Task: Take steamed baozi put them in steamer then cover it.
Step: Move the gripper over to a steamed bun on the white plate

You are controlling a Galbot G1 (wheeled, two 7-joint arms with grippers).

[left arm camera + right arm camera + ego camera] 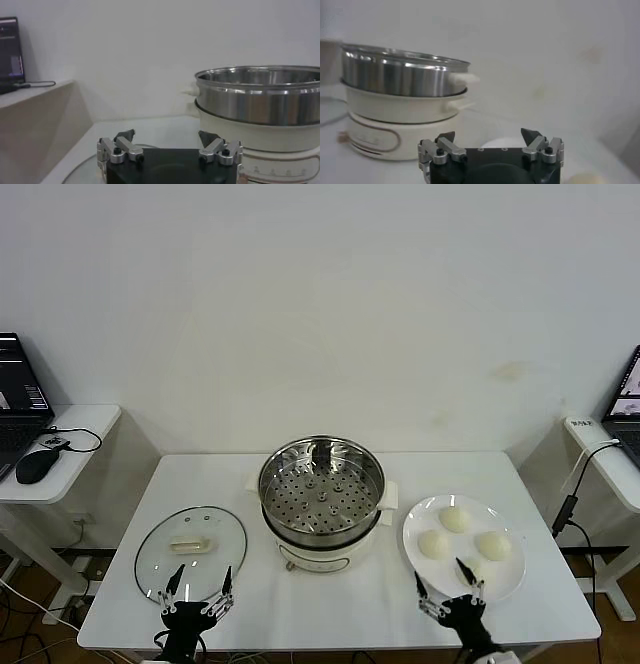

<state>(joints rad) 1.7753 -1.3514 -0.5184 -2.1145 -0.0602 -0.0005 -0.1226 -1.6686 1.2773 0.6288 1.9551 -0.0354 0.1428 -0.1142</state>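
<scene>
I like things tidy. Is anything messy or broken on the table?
No, nothing stands out. The steamer sits upright and empty, the cover lies flat beside it, and four baozi rest on the plate. Both grippers wait open.

Bright even overhead light; soft shadows under table [120,584]; glare on steamer [321,489] rim; wrist views soft.

The right gripper [451,583] partly hides 1 baozi [478,570] just beyond its fingertips — its outline perhaps unclear.
</scene>
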